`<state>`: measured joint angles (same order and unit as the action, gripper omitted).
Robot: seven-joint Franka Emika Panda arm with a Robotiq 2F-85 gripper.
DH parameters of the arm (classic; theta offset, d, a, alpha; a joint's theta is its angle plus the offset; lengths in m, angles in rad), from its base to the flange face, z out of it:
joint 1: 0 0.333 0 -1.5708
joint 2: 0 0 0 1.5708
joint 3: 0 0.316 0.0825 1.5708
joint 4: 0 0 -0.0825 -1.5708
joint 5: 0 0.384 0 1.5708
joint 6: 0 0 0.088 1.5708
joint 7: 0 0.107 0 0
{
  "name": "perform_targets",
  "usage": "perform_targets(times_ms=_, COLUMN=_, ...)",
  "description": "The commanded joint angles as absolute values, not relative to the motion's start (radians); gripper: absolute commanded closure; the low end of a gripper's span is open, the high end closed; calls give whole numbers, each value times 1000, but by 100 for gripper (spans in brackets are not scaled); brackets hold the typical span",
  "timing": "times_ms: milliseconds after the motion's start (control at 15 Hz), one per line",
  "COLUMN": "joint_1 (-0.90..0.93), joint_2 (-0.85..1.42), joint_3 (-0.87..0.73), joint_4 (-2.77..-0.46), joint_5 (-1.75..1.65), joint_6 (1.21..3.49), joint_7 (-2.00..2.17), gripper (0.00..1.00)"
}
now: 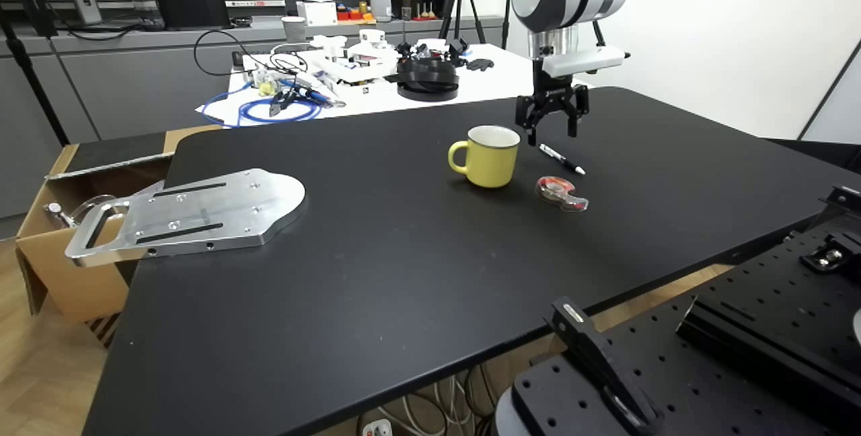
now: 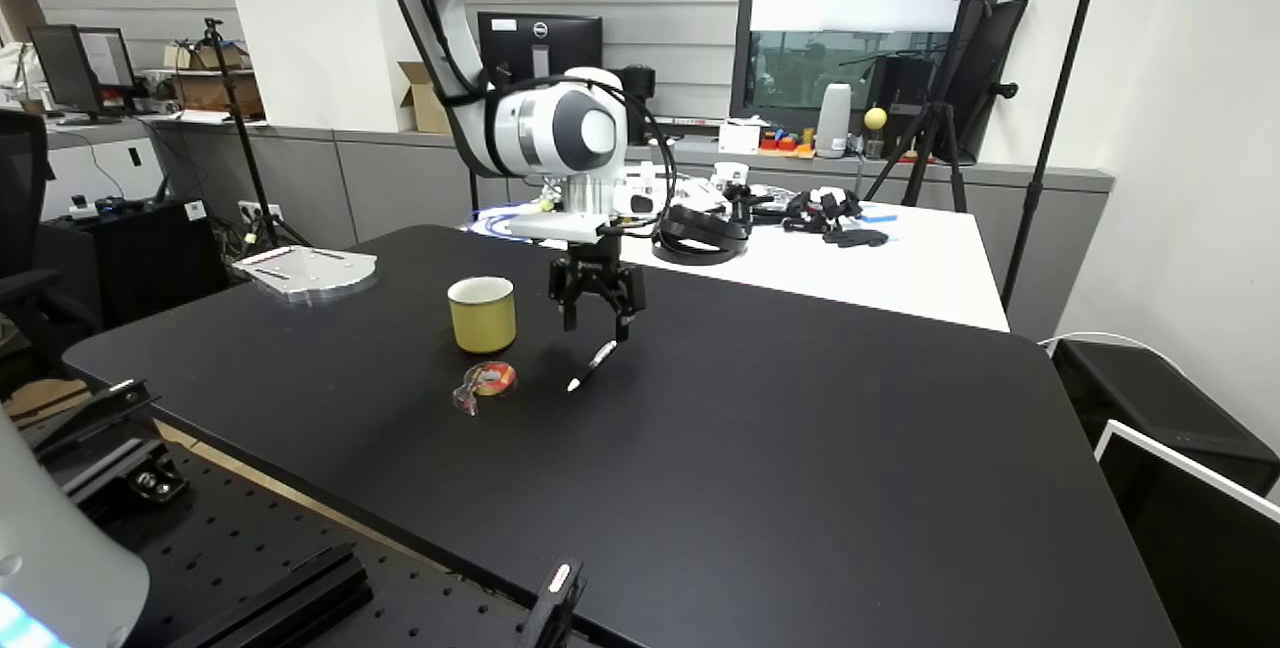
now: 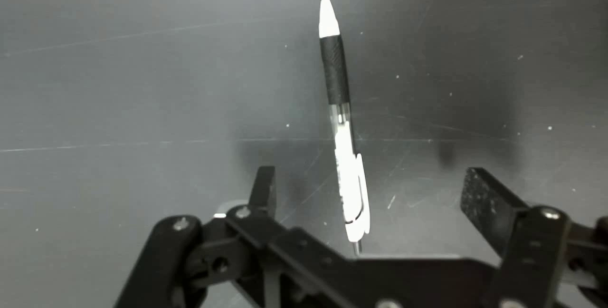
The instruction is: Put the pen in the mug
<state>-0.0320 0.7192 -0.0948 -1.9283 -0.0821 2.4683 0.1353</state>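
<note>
The pen lies flat on the black table, white with a dark grip section and a white tip. It shows in both exterior views [image 1: 563,159] [image 2: 594,365] and lengthwise in the wrist view [image 3: 341,122]. The yellow-green mug stands upright beside it in both exterior views [image 1: 492,161] [image 2: 483,318]; its handle shows in an exterior view, pointing away from the pen. My gripper [image 1: 552,132] [image 2: 596,324] is open and empty, pointing down above the pen's clip end. In the wrist view the pen's white half lies between the spread fingers [image 3: 370,182], nearer the left finger, not touched.
A clear and red tape dispenser [image 1: 557,191] [image 2: 490,379] lies near the mug and pen. A silver metal plate [image 1: 208,210] [image 2: 312,269] lies at the table's far side, over a cardboard box [image 1: 81,281]. A cluttered white table [image 1: 377,89] stands behind.
</note>
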Motion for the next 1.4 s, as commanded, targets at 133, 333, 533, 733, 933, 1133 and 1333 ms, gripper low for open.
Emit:
perform_targets(times_ms=133, joint_1=-56, joint_2=725, joint_3=-88, joint_4=-1949, joint_5=-38, joint_6=2518, joint_7=110, gripper=0)
perform_targets(times_ms=333, joint_1=-58, joint_2=733, joint_3=-89, joint_4=-1956, joint_5=-35, joint_6=2554, joint_7=98, gripper=0)
perform_targets(times_ms=533, joint_1=-58, joint_2=737, joint_3=-88, joint_4=-1966, joint_5=-35, joint_6=2589, joint_7=92, gripper=0)
perform_targets(times_ms=733, joint_1=-58, joint_2=741, joint_3=-87, joint_4=-1974, joint_5=-35, joint_6=2613, joint_7=86, gripper=0)
perform_targets(times_ms=933, joint_1=-59, joint_2=747, joint_3=-86, joint_4=-1978, joint_5=-33, joint_6=2639, joint_7=80, gripper=0)
perform_targets(times_ms=1133, joint_1=-60, joint_2=756, joint_3=-84, joint_4=-1981, joint_5=-26, joint_6=2668, joint_7=80, gripper=0)
perform_targets(times_ms=1333, joint_1=-57, joint_2=764, joint_3=-85, joint_4=-1982, joint_5=-21, joint_6=2690, joint_7=80, gripper=32)
